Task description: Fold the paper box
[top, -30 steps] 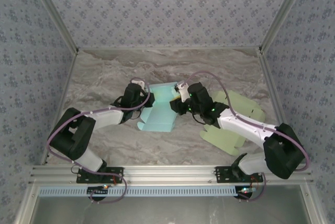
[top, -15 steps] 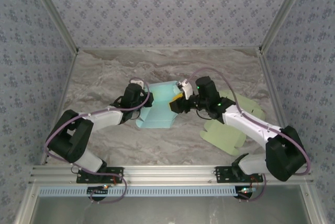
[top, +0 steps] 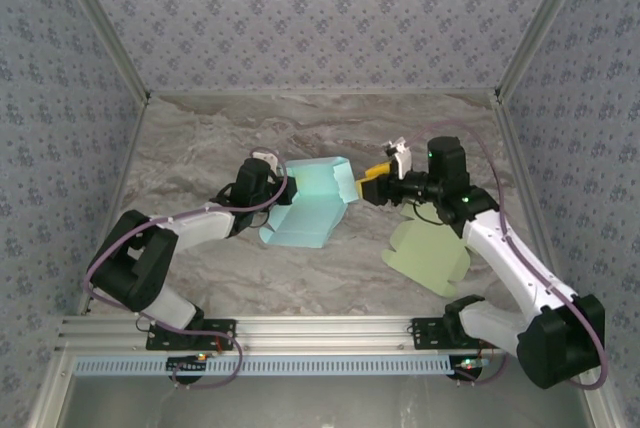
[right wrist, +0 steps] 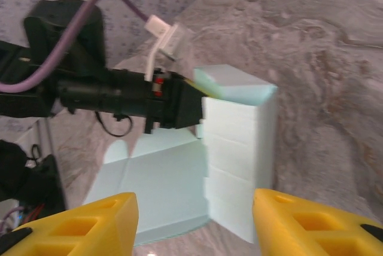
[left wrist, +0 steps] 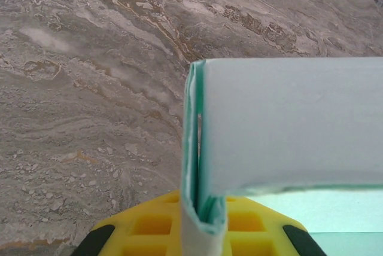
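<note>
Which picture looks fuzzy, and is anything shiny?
Right wrist view: the yellow fingers and the paper box look a bit blurry. Left wrist view: the table looks crisp. Top view: soft, even light, no glare.

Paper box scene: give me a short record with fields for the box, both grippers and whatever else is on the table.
box: light blue, partly folded, far walls up, near panel lying flat
left gripper: shut on a doubled wall at the box's left
right gripper: open, just off the box's right side, holding nothing
sheet: pale green, flat, partly under the right arm
table: marble-patterned
</note>
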Motion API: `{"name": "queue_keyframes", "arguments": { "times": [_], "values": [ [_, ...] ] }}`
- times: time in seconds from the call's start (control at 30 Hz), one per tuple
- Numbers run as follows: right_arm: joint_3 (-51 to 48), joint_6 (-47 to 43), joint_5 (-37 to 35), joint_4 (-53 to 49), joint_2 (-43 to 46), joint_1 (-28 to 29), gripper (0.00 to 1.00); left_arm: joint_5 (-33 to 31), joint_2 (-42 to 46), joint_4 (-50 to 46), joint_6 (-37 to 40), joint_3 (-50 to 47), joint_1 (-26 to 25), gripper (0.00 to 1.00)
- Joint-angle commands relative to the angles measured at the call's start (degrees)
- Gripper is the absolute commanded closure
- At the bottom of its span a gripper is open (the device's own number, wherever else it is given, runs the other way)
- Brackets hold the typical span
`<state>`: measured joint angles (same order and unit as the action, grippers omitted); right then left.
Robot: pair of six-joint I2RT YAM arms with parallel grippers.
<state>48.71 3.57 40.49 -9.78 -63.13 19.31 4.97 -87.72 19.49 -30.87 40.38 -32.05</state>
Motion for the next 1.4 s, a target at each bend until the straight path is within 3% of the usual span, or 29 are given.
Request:
{"name": "queue_keyframes", "arguments": {
  "times": [0.0, 0.5, 0.6, 0.77, 1.37],
  "values": [
    [1.3, -0.5, -4.9, -3.7, -2.7, 0.1, 0.49, 2.1, 2.4, 1.0, 1.1, 2.2, -0.3, 1.0],
    [5.2, 0.1, -15.2, 2.7, -13.2, 8.8, 0.73, 2.6, 1.1, 0.7, 0.3, 3.2, -0.5, 1.0],
    [5.1, 0.3, -20.7, 3.9, -14.2, 11.5, 0.76, 1.0, 0.9, 0.1, -0.2, 3.2, -0.7, 1.0],
    [2.7, 3.9, -36.1, 9.1, -14.6, 15.7, 0.72, -1.5, 1.1, -0.6, -0.9, 3.1, -0.8, 1.0],
    [9.2, 2.8, -56.7, 17.2, -29.1, 22.1, 0.71, -13.3, 2.5, -8.1, -4.2, 3.8, -4.8, 1.0]
  ]
}}
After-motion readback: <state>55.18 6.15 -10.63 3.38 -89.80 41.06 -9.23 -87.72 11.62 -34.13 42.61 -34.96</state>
